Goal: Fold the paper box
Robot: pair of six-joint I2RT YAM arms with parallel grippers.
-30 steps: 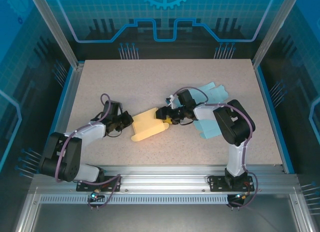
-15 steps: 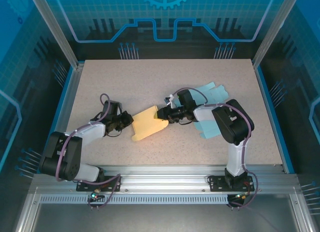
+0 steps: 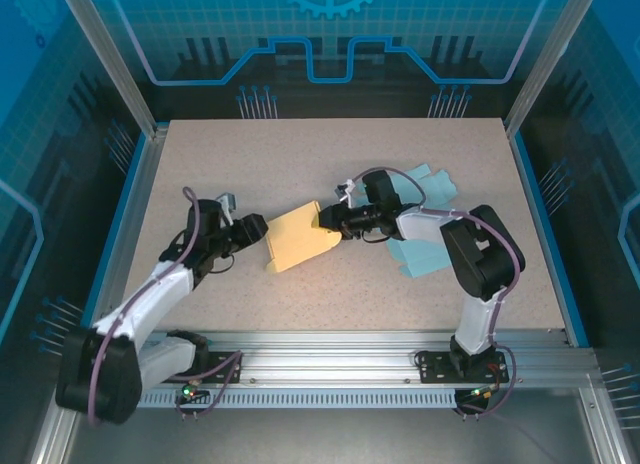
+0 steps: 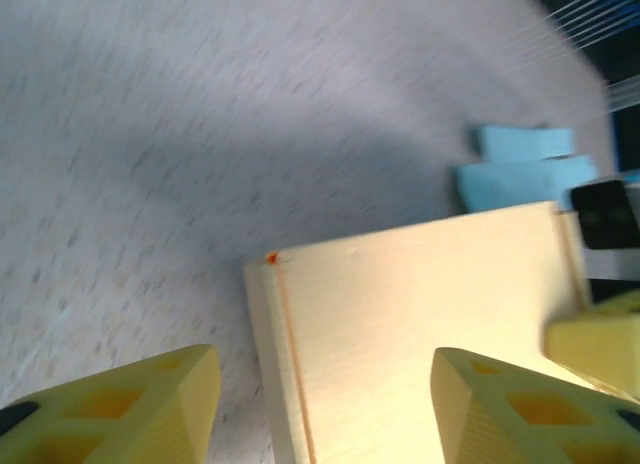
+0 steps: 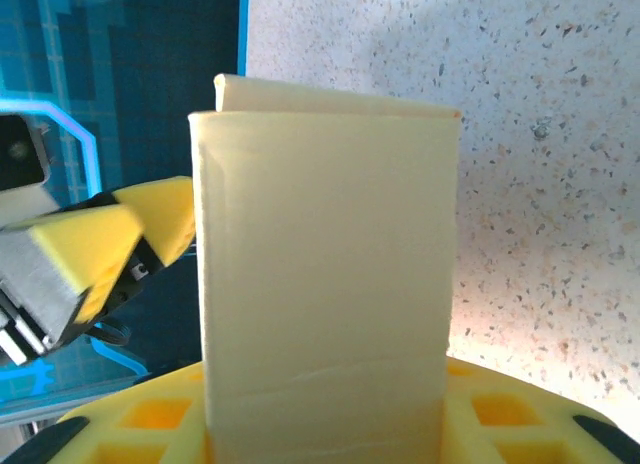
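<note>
Entered from your left. Your left gripper (image 3: 250, 230) was raised well above the speckled table (image 3: 300, 154), its yellow fingers (image 4: 150, 404) spread well apart and clasping nothing. One corner of the box lay just ahead of the gap between them. At centre, the paper box (image 3: 298, 241) was pale yellow and partly folded, with one creased edge facing the left gripper. It sat between your two arms. Your right gripper (image 3: 322, 222) had its jaws closed on the right end of the box, and your wrist view showed the panel rising straight out from between the pads. At right, light blue paper sheets (image 3: 425, 249) lay flat on the table beneath the right arm, apart from the box.
</note>
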